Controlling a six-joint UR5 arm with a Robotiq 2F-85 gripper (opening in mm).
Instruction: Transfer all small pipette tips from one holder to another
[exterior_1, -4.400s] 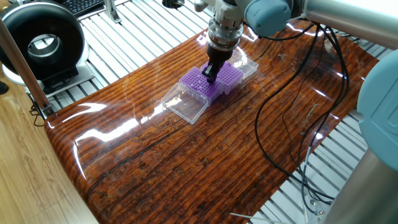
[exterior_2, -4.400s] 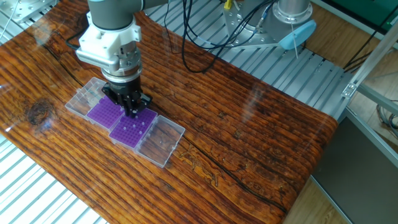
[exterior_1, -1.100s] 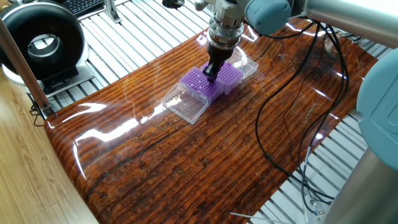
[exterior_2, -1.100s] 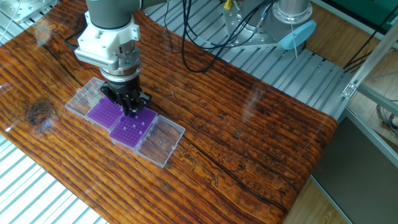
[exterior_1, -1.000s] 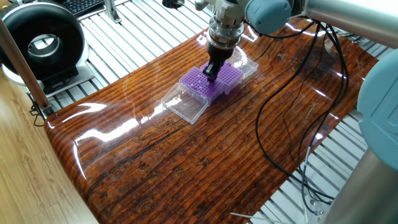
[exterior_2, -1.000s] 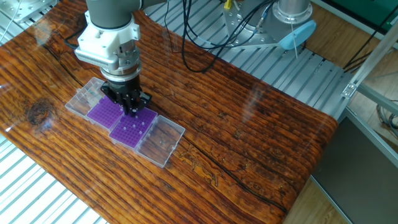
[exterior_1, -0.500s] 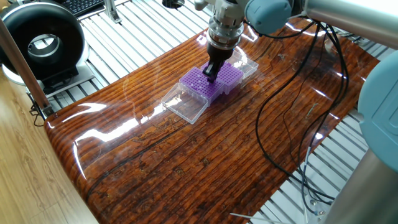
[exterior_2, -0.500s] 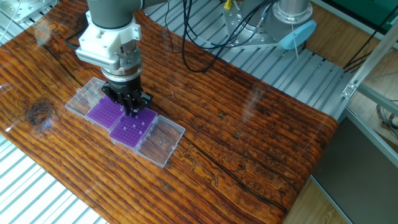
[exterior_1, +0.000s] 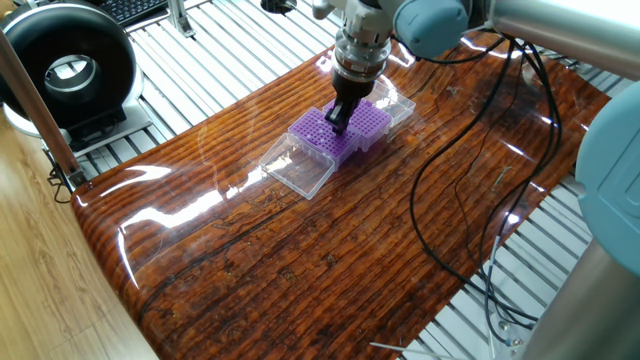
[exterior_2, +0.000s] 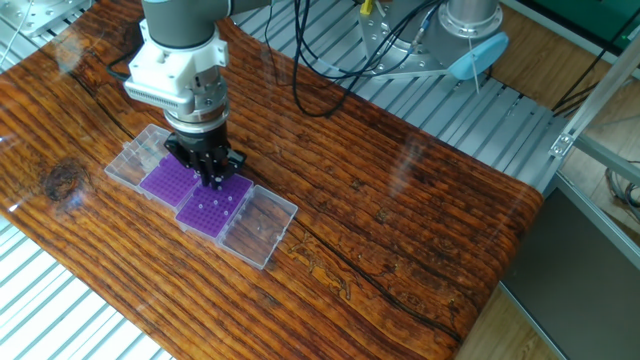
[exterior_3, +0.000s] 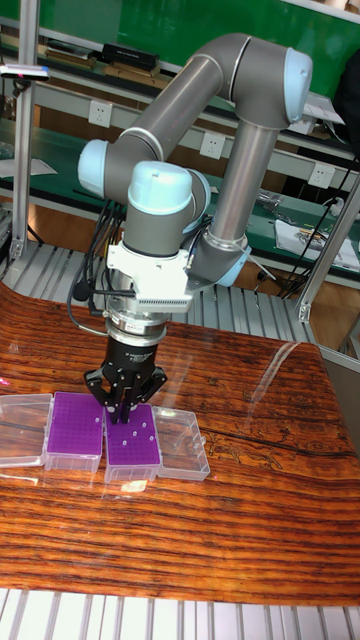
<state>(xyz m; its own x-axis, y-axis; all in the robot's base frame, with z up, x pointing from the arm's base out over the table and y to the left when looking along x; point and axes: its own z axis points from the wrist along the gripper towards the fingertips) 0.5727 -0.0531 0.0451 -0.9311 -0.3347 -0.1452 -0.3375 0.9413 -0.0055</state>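
Observation:
Two purple holders sit side by side on the wooden table, each with its clear lid folded open outward. One holder (exterior_2: 214, 208) (exterior_3: 134, 440) (exterior_1: 316, 135) carries several small pipette tips (exterior_2: 222, 200), seen only as pale dots. The other holder (exterior_2: 166, 180) (exterior_3: 76, 430) (exterior_1: 372, 122) shows one dot. My gripper (exterior_2: 213, 180) (exterior_3: 120, 412) (exterior_1: 337, 121) points straight down over the seam between them, at the fuller holder's corner. Its fingertips are drawn together. Whether a tip sits between them is too small to tell.
Clear lids (exterior_2: 260, 226) (exterior_2: 135, 157) lie flat on the outer side of each holder. Black cables (exterior_1: 450, 190) trail across the table's far end. A black round device (exterior_1: 65, 70) stands on the slatted metal bench beyond the table edge.

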